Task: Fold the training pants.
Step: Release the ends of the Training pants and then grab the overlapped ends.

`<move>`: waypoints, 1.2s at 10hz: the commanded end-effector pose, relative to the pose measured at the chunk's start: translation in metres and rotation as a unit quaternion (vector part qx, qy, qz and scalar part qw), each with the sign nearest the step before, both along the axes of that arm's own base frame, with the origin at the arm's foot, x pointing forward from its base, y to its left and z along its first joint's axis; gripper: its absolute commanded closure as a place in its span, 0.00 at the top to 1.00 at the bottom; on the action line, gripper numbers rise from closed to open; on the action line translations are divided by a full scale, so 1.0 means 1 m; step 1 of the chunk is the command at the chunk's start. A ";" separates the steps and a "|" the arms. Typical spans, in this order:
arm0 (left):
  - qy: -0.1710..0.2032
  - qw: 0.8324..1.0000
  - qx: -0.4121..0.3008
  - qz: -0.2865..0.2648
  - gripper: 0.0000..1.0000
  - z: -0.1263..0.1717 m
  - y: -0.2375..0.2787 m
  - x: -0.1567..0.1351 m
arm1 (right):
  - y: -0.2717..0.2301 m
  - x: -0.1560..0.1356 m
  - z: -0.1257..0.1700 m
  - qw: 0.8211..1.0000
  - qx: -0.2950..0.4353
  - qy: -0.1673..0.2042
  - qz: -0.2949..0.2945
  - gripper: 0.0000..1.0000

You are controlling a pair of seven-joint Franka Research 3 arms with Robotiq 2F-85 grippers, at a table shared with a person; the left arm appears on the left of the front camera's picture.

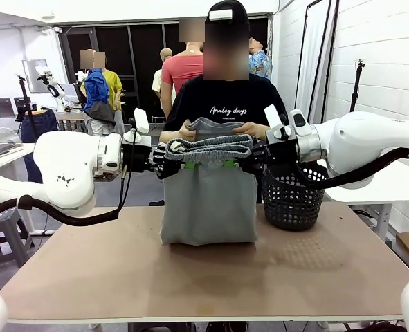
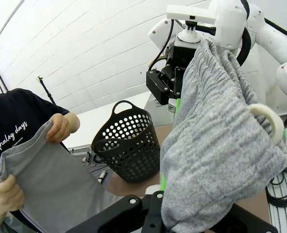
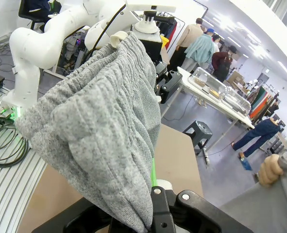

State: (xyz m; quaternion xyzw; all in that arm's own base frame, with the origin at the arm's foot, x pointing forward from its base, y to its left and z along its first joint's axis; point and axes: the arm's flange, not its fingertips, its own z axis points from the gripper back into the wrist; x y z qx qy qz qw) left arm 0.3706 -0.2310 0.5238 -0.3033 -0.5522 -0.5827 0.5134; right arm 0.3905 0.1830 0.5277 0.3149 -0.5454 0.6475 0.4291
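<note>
Two grippers clench the waistband of the training pants (image 1: 207,200) above the table (image 1: 121,270): the left gripper (image 1: 178,156) at 9 o'clock, the right gripper (image 1: 243,153) at 3 o'clock. The cloth hangs to the tabletop. A person's hands (image 1: 190,130) hold its far end at 12 o'clock. A basket (image 1: 292,202) stands at the pants' 3 o'clock.

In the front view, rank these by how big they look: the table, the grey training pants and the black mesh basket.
Largest: the table.
Next: the training pants, hanging from the waistband.
Smallest: the black mesh basket, narrower than the pants.
</note>
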 end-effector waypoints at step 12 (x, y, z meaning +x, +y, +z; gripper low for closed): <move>-0.002 1.000 0.000 0.000 0.00 0.000 -0.001 -0.001 | 0.001 -0.002 0.000 1.000 0.001 0.000 0.003 0.00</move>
